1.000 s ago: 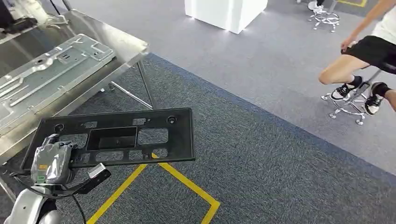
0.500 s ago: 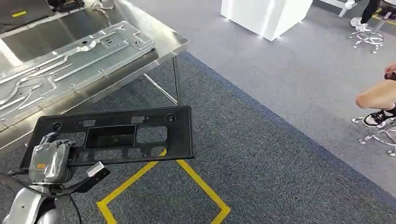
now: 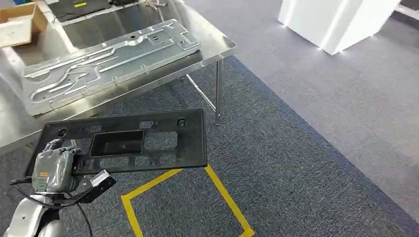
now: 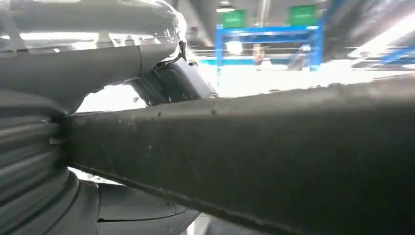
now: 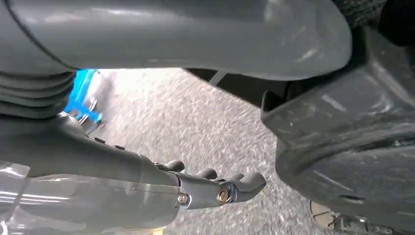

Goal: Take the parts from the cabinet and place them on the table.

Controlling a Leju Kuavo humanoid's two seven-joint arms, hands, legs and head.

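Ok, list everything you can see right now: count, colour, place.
black panel: one, black with cutouts, held over the carpet
steel table: one, shiny, upper left
metal sheet: one, silver, stamped, lying on the table
cardboard box: one, brown, far left end of the table
white block: one, white, on the floor, upper right
tape lines: yellow, on the grey carpet
left hand: grey, holds the panel's near-left end
right hand: grey, fingers curled, nothing in it, above the floor
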